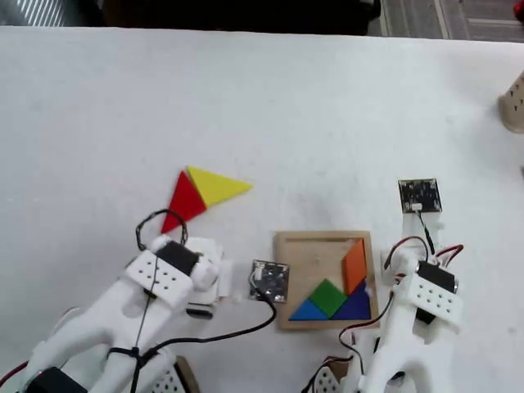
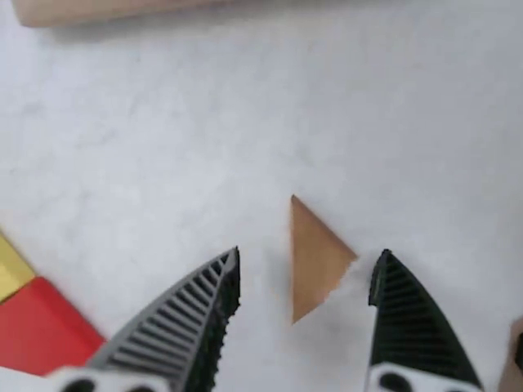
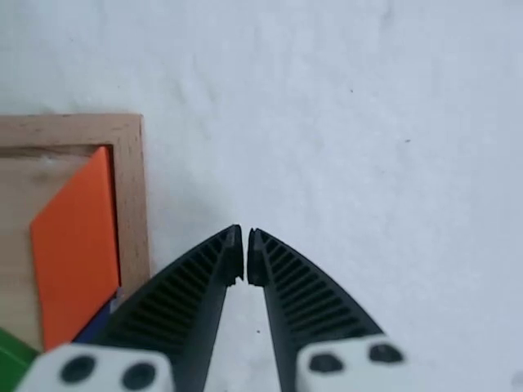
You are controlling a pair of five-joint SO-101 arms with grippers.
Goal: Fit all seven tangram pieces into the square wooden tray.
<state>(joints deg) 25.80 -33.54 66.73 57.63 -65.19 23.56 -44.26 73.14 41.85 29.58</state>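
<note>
Left wrist view | ribbed left end effector [image 2: 310, 254] straddling | wooden triangle [image 2: 315, 260]

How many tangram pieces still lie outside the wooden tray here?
3. The red triangle and yellow triangle lie side by side on the table. A tan triangle lies between the jaws of the open left end effector. The arms may hide others.

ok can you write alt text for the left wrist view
The left gripper is open, one finger on either side of a small tan triangle lying on the white table. A red piece and a yellow piece sit together to one side; the wooden tray lies farther ahead.
</note>
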